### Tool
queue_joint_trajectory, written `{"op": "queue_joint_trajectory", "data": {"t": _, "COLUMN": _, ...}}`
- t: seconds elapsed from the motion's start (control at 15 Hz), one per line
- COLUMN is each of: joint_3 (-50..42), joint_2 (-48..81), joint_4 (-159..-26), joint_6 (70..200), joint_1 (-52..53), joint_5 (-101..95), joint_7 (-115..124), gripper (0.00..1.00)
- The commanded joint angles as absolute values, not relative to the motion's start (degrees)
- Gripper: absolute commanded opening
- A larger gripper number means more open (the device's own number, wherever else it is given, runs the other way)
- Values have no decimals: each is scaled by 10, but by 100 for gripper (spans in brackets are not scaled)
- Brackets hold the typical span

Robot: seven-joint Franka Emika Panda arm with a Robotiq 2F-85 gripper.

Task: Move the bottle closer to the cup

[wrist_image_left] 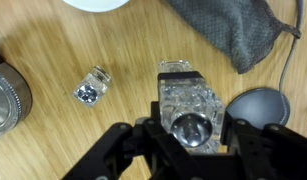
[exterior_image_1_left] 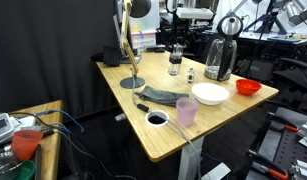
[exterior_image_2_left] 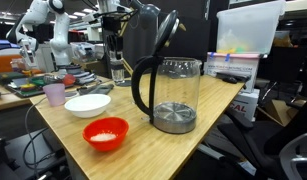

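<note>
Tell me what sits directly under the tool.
The bottle sits under the tool, between its jaws, above the table. The jaws grip it, and the table surface beneath it is bare.

A light wooden desk (exterior_image_1_left: 168,140) carries everything. In both exterior views a tall kettle (exterior_image_1_left: 220,58) with a black handle stands near the far edge; its body is of clear glass. A red bowl (exterior_image_1_left: 248,87) sits near one corner, apart from the kettle, and a white bowl (exterior_image_1_left: 210,94) lies near it, more toward the middle. A grey cloth (exterior_image_1_left: 163,96) lies crumpled just beside the white bowl. A small pale bottle (exterior_image_1_left: 190,75) stands upright between the cloth and the kettle. A round grey lamp base (exterior_image_1_left: 132,82) rests near the opposite edge. On a lower side table (exterior_image_1_left: 48,110) stands a red-orange cup (exterior_image_1_left: 27,143).
</note>
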State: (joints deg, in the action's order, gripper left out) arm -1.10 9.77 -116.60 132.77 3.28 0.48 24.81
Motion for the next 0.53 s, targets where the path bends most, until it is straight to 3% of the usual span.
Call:
{"op": "queue_joint_trajectory", "data": {"t": 0.0, "joint_3": -3, "joint_2": 31, "joint_4": -1229, "joint_6": 1332, "joint_1": 23, "joint_5": 7, "joint_7": 136, "gripper": 27}}
{"op": "queue_joint_trajectory", "data": {"t": 0.47, "joint_3": -3, "joint_2": -88, "joint_4": -1322, "joint_6": 1303, "joint_1": 25, "joint_5": 26, "joint_7": 13, "gripper": 27}}
